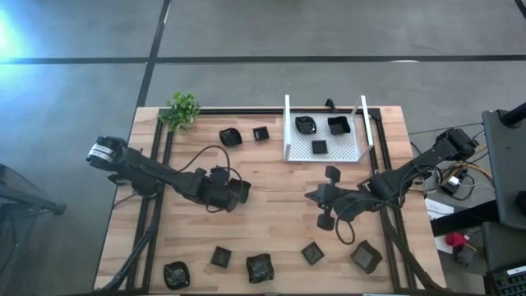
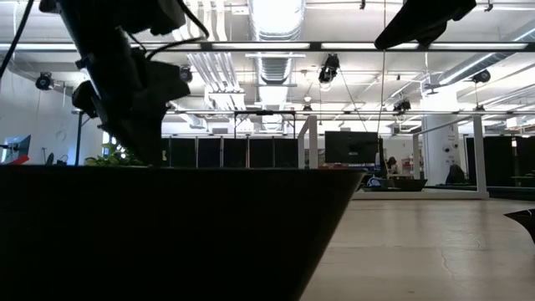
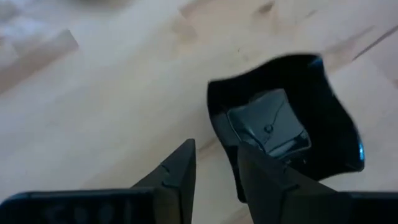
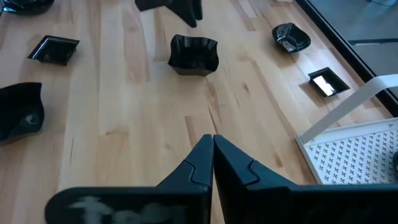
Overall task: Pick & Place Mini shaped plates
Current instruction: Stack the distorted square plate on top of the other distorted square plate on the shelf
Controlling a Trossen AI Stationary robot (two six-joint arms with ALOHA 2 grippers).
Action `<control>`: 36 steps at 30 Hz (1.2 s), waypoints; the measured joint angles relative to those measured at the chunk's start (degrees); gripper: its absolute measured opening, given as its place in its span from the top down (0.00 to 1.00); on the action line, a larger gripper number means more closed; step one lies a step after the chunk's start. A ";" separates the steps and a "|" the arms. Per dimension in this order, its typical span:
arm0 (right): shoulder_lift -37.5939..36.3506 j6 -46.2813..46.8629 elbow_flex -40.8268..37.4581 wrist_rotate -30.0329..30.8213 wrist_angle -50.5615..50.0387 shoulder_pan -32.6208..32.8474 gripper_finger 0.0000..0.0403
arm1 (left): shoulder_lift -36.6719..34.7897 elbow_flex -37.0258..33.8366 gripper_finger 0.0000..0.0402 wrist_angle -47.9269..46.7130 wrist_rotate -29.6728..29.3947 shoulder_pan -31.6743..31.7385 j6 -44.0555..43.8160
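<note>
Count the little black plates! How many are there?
11 plates. Three sit in the white tray; two lie beside it, toward the plant; one is at the left end effector; five line the table edge opposite the tray. Arms may hide more.

Grey concrete floor (image 1: 329, 33) w/ dark seams; exposed ceiling ducts (image 2: 276, 63), strip lights overhead.
</note>
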 joint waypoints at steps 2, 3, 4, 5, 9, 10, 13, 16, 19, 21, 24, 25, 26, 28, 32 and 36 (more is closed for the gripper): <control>0.00 0.00 0.00 0.00 -0.03 0.00 0.98 | 0.83 -0.55 0.72 1.16 0.75 -0.01 0.03; 0.00 0.00 0.00 0.00 -0.01 0.00 0.98 | 1.18 -0.77 0.72 1.96 1.14 -0.01 0.02; 0.00 -0.02 0.00 0.00 -0.01 0.00 0.98 | 1.52 -1.03 0.72 2.95 1.56 -0.01 0.06; 0.00 0.00 0.00 -0.01 -0.03 0.00 0.98 | 1.88 -1.28 0.72 3.76 1.89 -0.01 0.14; 0.00 0.00 0.00 -0.01 -0.01 0.00 0.98 | 2.86 -1.49 0.72 5.27 2.92 -0.01 0.83; 0.00 0.00 0.00 -0.02 -0.02 0.00 0.98 | 3.11 -1.49 0.72 5.35 3.01 -0.01 0.83; 0.02 0.00 0.00 -0.02 -0.03 0.00 0.98 | 3.79 -1.51 0.72 6.05 3.02 0.00 0.79; 0.02 0.00 0.00 -0.02 -0.02 0.00 0.98 | 4.52 -1.51 0.72 6.48 3.01 0.01 0.76; 0.02 0.00 0.00 -0.04 -0.05 0.00 0.98 | 5.23 -1.69 0.72 7.89 3.06 0.01 0.78; 0.02 -0.02 0.00 -0.04 -0.05 0.00 0.98 | 5.67 -1.69 0.72 8.52 3.10 0.01 1.08; 0.02 -0.02 0.00 -0.04 -0.05 0.00 0.98 | 5.72 -1.69 0.76 8.58 3.08 0.01 1.10; 0.02 -0.02 0.00 -0.04 -0.05 0.00 0.98 | 5.72 -1.69 0.78 8.57 3.07 0.01 1.11; 0.02 -0.02 0.00 -0.04 -0.05 -0.01 0.98 | 5.72 -1.71 0.80 8.55 3.06 0.01 1.10; 0.02 -0.02 0.00 -0.04 -0.05 -0.01 0.98 | 5.72 -1.71 0.86 8.57 3.02 0.01 1.28; 0.02 -0.02 0.00 -0.04 -0.03 0.00 0.98 | 5.71 -1.73 0.98 8.68 0.11 -0.01 2.58; 0.02 -0.02 0.00 -0.04 -0.03 0.00 0.98 | 5.03 -1.37 0.99 8.52 -2.98 -0.21 4.09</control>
